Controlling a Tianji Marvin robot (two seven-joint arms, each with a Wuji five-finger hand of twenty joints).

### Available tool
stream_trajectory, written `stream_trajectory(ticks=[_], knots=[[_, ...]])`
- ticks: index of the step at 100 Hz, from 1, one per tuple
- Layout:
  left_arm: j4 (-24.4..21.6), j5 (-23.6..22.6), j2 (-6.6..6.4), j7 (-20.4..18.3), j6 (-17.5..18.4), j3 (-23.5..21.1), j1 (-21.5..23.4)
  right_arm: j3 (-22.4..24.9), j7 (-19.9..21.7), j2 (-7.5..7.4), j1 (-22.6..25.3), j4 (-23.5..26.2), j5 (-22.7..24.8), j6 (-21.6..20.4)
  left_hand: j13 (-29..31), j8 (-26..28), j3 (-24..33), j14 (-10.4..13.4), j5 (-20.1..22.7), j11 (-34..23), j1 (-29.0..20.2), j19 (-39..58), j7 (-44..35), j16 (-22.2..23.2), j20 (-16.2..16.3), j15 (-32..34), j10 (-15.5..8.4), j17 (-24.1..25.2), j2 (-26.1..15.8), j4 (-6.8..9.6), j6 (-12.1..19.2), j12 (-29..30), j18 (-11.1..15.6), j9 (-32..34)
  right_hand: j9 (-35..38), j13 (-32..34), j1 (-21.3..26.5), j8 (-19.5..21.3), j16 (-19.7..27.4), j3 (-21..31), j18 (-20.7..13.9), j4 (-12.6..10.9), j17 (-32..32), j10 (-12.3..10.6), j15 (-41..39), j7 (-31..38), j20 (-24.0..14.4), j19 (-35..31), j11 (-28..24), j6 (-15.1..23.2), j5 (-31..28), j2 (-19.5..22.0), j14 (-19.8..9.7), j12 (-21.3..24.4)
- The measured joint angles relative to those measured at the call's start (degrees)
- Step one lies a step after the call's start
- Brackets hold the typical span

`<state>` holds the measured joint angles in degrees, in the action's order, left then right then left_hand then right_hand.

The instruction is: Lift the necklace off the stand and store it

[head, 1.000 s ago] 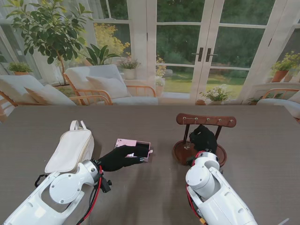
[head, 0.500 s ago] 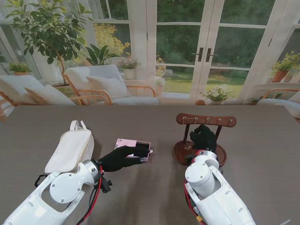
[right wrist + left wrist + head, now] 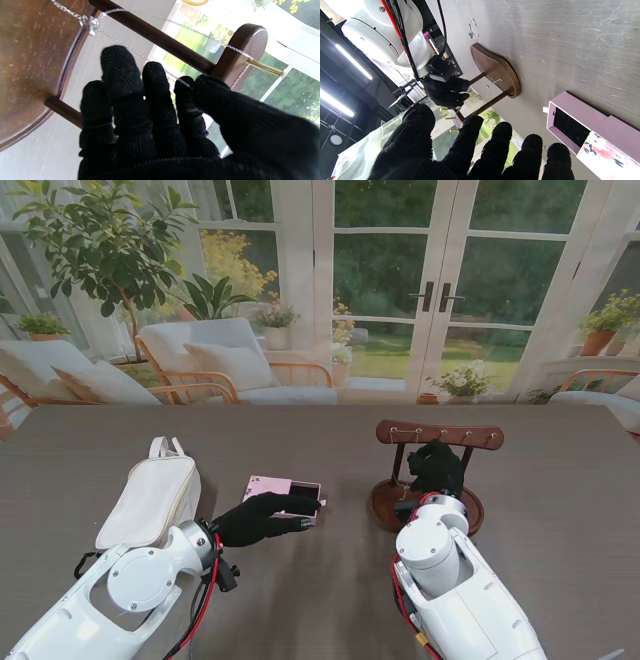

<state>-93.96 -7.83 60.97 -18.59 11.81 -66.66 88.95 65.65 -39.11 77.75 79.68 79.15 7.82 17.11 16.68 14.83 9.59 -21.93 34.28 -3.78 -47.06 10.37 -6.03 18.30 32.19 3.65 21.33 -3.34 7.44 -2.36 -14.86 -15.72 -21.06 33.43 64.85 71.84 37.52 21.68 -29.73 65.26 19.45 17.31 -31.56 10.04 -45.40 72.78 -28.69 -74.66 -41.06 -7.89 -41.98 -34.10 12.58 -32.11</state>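
Sunroom, grey table point(image 3: 560, 480): right hand point(image 3: 435, 468) fingers pinch necklace point(image 3: 160, 17); left hand point(image 3: 255, 518) fingers apart.

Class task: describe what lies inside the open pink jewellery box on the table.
The pink box shows a dark lining and no necklace in the left wrist view. From the stand view, the left hand covers part of it.

White-shelled arms point(image 3: 140, 580) — black knit-gloved fingers point(image 3: 120, 72) — red cables point(image 3: 205, 600)

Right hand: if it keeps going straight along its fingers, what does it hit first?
Probably the necklace chain strung just past the right hand's fingertips, then the stand's dark upright rod behind it. Depth is unclear; the chain may already touch the fingers.
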Motion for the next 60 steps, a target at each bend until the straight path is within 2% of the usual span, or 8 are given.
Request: stream_trajectory(ticks=[60], knots=[[0.3, 0.0, -0.16, -0.9, -0.5, 0.4, -0.5, 1.3, 0.1, 0.05, 0.2, 2.0, -1.4, -0.3, 0.0, 0.0, -0.8, 0.0, 0.0, 0.0, -0.9, 0.0, 0.0, 0.0, 0.0, 0.0, 0.0, 0.0, -1.1, 0.00, 0.0, 0.0, 0.0, 0.0, 0.0, 0.0, 0.0, 0.6, 0.0, 0.0, 0.0, 0.0, 0.0, 0.1, -0.5, 0.1, 0.0, -0.5, -0.1, 0.0, 0.0, 0.1, 0.4, -0.1]])
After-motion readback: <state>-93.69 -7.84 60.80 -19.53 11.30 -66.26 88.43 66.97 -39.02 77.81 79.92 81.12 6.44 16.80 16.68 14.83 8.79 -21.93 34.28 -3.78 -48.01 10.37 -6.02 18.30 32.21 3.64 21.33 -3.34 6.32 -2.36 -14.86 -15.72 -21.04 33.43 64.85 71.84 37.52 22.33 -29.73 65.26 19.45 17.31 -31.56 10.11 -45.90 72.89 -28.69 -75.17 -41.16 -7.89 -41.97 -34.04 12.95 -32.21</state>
